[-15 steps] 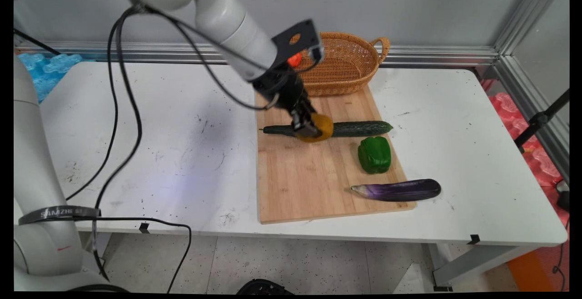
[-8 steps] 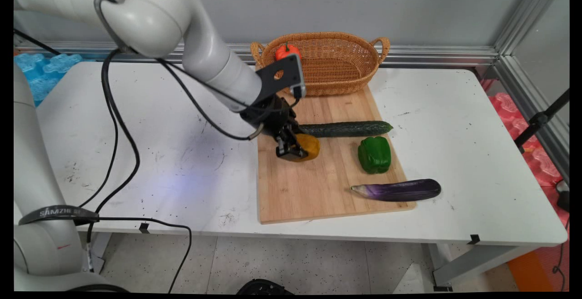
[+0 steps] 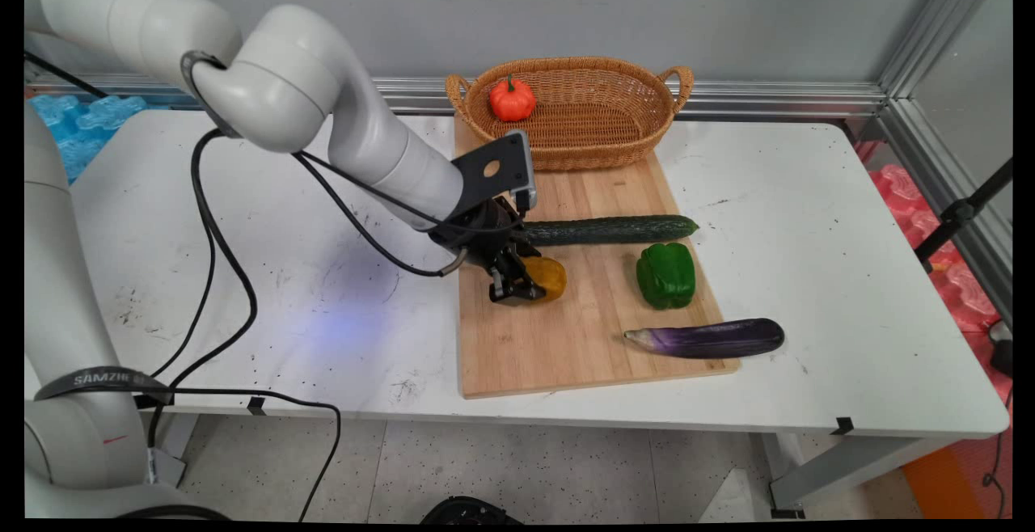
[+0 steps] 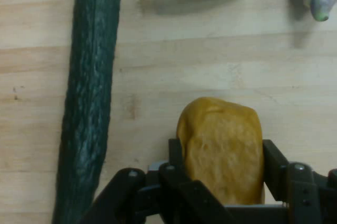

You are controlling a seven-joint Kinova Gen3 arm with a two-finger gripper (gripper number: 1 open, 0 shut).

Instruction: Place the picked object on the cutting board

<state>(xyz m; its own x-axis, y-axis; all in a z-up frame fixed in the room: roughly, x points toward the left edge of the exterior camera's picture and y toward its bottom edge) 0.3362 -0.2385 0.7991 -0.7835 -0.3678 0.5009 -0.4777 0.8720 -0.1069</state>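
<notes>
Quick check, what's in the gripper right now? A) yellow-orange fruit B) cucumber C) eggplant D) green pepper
A: the gripper is shut on the yellow-orange fruit, low over the cutting board; the cucumber, green pepper and eggplant lie untouched on the board.

My gripper (image 3: 517,288) has carried the yellow potato (image 3: 547,276) off the cucumber (image 3: 610,230) and down-left, low over the cutting board (image 3: 566,338). Arm swung clear of the basket (image 3: 614,124), uncovering the small orange pumpkin (image 3: 511,99).
</notes>
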